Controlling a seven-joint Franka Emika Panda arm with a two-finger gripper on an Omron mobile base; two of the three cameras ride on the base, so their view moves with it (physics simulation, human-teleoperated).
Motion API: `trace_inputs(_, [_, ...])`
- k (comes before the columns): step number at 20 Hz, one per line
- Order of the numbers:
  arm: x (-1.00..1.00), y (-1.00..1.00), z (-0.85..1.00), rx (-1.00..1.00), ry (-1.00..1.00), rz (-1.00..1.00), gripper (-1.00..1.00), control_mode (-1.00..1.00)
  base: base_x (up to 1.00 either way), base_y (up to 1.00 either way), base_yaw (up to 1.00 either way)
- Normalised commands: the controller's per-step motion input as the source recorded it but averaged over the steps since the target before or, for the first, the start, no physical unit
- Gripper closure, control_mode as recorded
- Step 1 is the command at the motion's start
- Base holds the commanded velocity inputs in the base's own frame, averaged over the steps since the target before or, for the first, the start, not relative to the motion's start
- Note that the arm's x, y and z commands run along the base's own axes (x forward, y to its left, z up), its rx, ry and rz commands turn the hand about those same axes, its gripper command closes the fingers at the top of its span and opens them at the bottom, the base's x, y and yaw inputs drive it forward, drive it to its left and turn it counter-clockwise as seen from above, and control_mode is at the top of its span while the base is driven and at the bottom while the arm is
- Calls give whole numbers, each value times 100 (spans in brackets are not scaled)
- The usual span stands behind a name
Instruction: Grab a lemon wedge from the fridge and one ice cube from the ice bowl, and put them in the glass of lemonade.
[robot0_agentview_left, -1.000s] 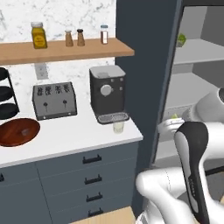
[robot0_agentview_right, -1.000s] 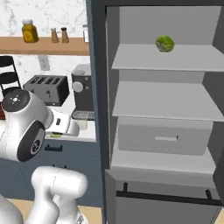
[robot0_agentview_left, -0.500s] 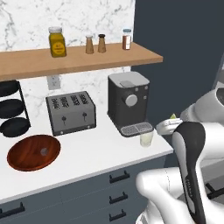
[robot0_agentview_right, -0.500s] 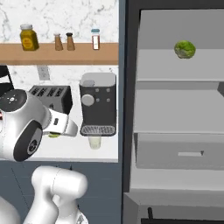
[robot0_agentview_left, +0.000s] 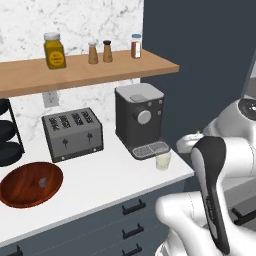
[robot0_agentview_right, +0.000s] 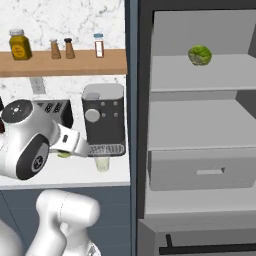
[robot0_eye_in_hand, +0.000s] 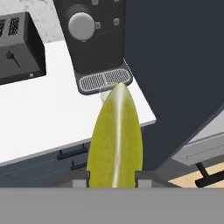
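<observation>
Gripper (robot0_eye_in_hand: 113, 186) jaws are clamped on the yellow-green lemon wedge (robot0_eye_in_hand: 115, 140), whose long axis points ahead at the small clear glass of lemonade (robot0_agentview_left: 163, 160) just beyond its tip.

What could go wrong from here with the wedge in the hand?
The lemon wedge fills the hand camera and hides most of the glass of lemonade, so the drop may miss. The glass stands near the counter edge, right in front of the coffee machine; a low approach could knock either.
</observation>
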Motion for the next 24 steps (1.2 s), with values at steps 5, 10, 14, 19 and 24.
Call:
trace_inputs(5, [36,23,-15,0,15,-25,100,-100,0,0,0])
trace_inputs(10, [46,6,-15,0,6,-6,100,-100,0,0,0])
trace_inputs(14, [79,1,-47,0,0,1,100,-100,0,0,0])
trace_inputs(19, [99,0,-50,0,2,3,100,-100,0,0,0])
trace_inputs(24, [76,-1,-46,-1,16,4,100,-100,0,0,0])
